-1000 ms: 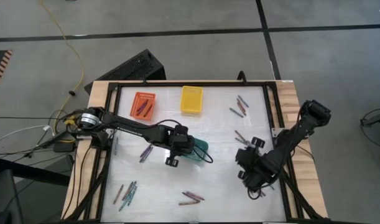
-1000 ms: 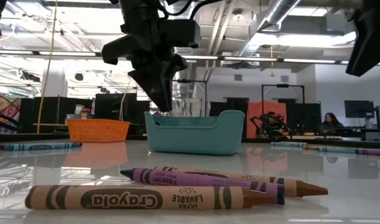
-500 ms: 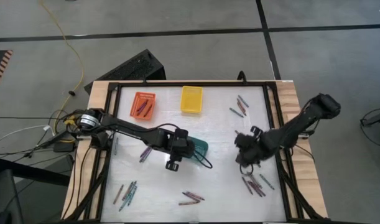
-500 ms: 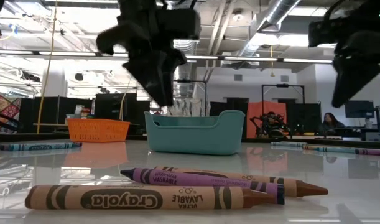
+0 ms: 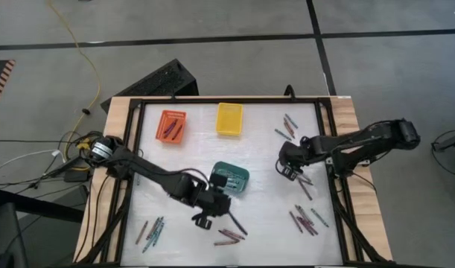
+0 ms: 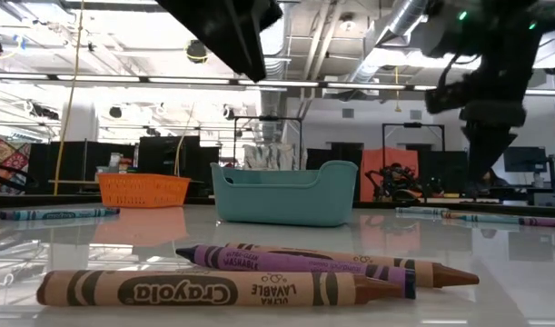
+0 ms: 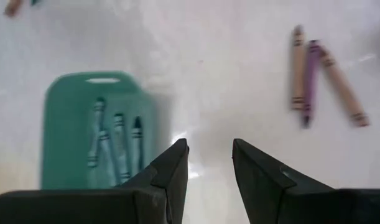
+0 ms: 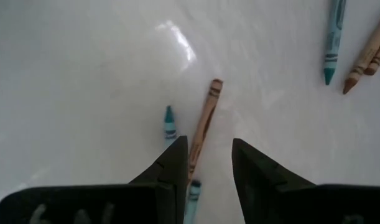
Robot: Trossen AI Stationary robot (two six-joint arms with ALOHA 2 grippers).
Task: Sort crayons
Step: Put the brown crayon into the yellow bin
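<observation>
Crayons lie in loose groups on the white table: at the far right (image 5: pixel 287 126), the near right (image 5: pixel 305 219), the near middle (image 5: pixel 228 234) and the near left (image 5: pixel 151 229). Four teal crayons (image 7: pixel 115 146) lie in the teal basket (image 5: pixel 231 177). My left gripper (image 5: pixel 205 214) hangs open above bare table on the basket's near side, with nothing between its fingers (image 7: pixel 205 168). My right gripper (image 5: pixel 290 162) is open, pointing down over a brown crayon (image 8: pixel 205 121) and a teal crayon (image 8: pixel 170 122) on the right half of the table.
An orange basket (image 5: pixel 171 125) holding a few crayons and a yellow basket (image 5: pixel 228 117) stand at the far edge. A black frame (image 5: pixel 328 134) borders the table. In the left wrist view, three crayons (image 7: pixel 314 74) lie ahead of the left fingers.
My left gripper has gone from over the teal basket toward the table's near edge and has risen. My right gripper has swung from the near right toward the far edge and now hangs over the crayons right of centre. The teal basket has stayed in place.
</observation>
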